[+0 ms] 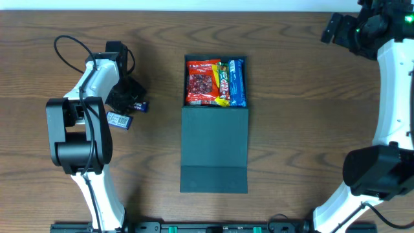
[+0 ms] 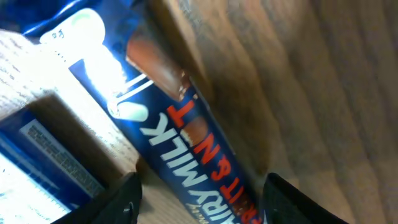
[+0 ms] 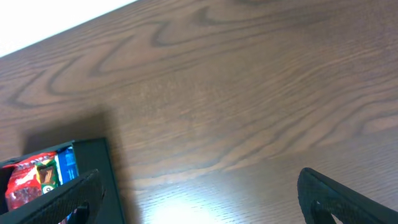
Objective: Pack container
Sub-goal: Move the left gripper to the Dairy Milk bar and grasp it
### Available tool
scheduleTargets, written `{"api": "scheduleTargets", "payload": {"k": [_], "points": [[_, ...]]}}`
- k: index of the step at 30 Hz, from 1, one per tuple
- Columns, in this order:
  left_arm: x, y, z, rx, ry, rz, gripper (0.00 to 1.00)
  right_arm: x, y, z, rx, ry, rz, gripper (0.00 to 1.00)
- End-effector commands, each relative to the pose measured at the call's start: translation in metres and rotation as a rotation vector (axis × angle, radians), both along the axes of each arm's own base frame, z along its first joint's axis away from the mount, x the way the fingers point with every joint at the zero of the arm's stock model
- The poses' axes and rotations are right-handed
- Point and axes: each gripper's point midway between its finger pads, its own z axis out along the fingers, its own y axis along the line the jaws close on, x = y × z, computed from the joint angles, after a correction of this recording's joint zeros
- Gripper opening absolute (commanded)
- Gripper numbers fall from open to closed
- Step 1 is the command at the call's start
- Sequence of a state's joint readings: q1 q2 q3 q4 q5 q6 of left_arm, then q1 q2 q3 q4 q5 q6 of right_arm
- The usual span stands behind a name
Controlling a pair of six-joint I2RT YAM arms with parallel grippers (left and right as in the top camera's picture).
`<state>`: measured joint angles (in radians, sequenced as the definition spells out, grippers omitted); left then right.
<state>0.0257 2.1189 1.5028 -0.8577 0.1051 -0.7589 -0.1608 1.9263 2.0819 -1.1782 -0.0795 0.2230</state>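
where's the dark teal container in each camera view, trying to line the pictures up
Overhead: the container lies mid-table, open, its lid flap folded out toward the bottom edge.
Left wrist: not in it; only a Dairy Milk bar and another blue packet on wood.
Right wrist: bottom left corner, partly cut off.
Shared landmark: the red snack packet inside it shows in the overhead and right wrist views; the wooden table shows in all three.

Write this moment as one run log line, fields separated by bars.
left hand: open, astride blue chocolate bar on table | right hand: open, empty, above table | container: lid open, snacks inside
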Motion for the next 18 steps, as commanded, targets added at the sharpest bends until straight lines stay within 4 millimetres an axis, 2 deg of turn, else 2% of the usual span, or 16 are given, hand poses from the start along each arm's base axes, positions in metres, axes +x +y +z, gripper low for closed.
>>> {"api": "scheduleTargets", "payload": {"k": [1, 18], "points": [[-0.0003, 0.0056, -0.0017, 0.008, 0.001, 0.018, 0.61, -0.0037, 0.0026, 0.0042, 0.01, -0.004, -0.001, 0.99], [0.0004, 0.0086, -0.0049, 0.0, -0.006, 0.029, 0.59, -0.0059, 0.0029, 0.0029, 0.012, 0.007, -0.002, 0.99]]}}
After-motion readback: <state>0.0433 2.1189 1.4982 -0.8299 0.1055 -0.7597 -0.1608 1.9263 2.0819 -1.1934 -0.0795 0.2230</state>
